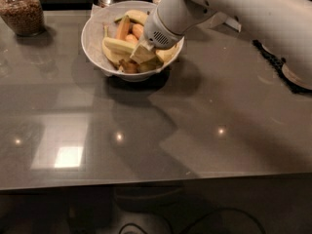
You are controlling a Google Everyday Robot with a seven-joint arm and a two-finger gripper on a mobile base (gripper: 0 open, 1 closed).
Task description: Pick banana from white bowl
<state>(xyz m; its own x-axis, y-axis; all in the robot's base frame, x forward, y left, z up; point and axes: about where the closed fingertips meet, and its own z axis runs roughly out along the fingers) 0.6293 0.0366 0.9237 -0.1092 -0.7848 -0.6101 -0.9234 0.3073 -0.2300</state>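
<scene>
Inside the white bowl point(90, 32), toward its left half, the banana point(116, 44) lay across the other fruit point(129, 31). Our gripper point(144, 52) sat low at the bowl's middle, at the banana's right end. We could not tell whether it was holding anything. We judged the grasp to be the step in hand. Next we needed a firm hold, then a straight lift clear of the bowl's rim.

white bowl point(92, 26): on bench point(146, 130), near far edge, left of centre.
banana point(119, 45): in white bowl, across its middle.
pincer point(144, 52): inside white bowl, right half, just beside banana.
jar point(22, 11): far left corner of bench.
</scene>
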